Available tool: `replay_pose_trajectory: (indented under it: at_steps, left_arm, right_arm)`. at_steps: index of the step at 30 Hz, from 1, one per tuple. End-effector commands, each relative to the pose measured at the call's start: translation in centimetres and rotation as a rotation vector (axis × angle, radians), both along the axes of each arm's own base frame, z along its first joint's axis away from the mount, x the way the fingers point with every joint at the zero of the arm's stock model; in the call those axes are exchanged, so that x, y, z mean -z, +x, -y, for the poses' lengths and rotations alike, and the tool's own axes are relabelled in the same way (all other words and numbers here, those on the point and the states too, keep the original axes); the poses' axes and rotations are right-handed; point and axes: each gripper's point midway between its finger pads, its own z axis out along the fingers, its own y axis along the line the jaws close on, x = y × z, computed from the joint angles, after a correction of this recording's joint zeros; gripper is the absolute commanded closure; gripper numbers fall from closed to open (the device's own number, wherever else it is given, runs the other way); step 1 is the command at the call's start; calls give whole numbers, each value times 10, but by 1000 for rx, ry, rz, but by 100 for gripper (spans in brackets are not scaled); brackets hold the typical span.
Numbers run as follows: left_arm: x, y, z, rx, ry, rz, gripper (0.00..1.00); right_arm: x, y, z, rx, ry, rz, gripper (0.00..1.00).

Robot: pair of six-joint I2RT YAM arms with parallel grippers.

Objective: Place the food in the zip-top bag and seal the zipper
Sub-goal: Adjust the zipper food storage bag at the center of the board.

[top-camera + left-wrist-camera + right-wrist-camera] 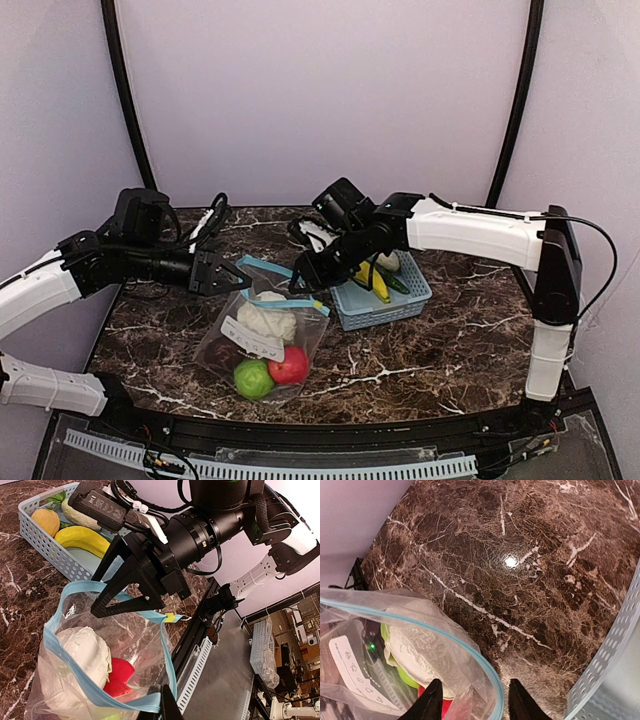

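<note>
The left tool is clenched on the teal zipper, pinching the near-left side of the mouth of the zip-top bag and holding that edge up off the tabletop. The right tool is released, its two black fingers standing apart. They straddle the opposite side of the mouth, and the teal strip and clear film run between them. Whether either finger presses the plastic cannot be told.

The bag lies on the dark marble tabletop between the two arms, its mouth spread open towards the back. There is one bag. It holds three pieces of food:
- one white cauliflower
- one green apple
- one red apple

One light blue lattice basket sits just to the right of the bag. In it lie one yellow banana, one green cucumber, one orange and a pale piece I cannot name.

The left arm reaches in from the left, its forearm roughly level and its wrist pointing right at the bag mouth. The right arm rises at the right edge. Its white forearm stretches left above the basket, and its wrist tips down to the rim.
</note>
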Motion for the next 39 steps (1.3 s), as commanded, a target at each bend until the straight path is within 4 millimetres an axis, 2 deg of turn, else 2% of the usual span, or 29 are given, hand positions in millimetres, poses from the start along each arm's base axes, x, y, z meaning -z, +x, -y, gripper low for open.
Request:
replay_pose_trajectory:
  at_steps: [1, 4, 6, 11, 18, 22, 25, 29, 33, 36, 39]
  left_arm:
    - [-12, 0, 1, 21, -9, 45, 99]
    - [-9, 4, -1, -3, 7, 44, 99]
    - [-7, 8, -4, -32, 25, 45, 99]
    - [-8, 20, -8, -94, 56, 62, 99]
    - [-18, 39, -9, -157, 75, 84, 99]
    - [-19, 55, -8, -208, 68, 63, 99]
    - [-21, 63, -3, -223, 45, 49, 99]
    - [-19, 72, 1, -256, 14, 17, 99]
    - [-11, 71, 4, -260, -13, -23, 84]
    - [-6, 65, 1, -260, -13, -47, 64]
    - [2, 58, -6, -272, 4, -71, 50]
  right_arm:
    - [-1, -6, 3, -28, 14, -19, 67]
    - [-8, -9, 5, -23, 31, -19, 92]
    - [-15, -12, 8, -19, 51, -19, 100]
    - [-46, -14, 18, 31, 102, 14, 100]
    - [-103, -23, 38, 103, 191, 84, 100]
    - [-115, -35, 40, 116, 216, 97, 100]
    - [-117, -42, 35, 124, 242, 108, 100]
    - [-100, -43, 25, 178, 242, 108, 100]
    - [-80, -34, 20, 301, 190, 141, 100]
    - [-74, -29, 17, 364, 177, 145, 100]
    - [-73, -25, 15, 407, 176, 151, 100]
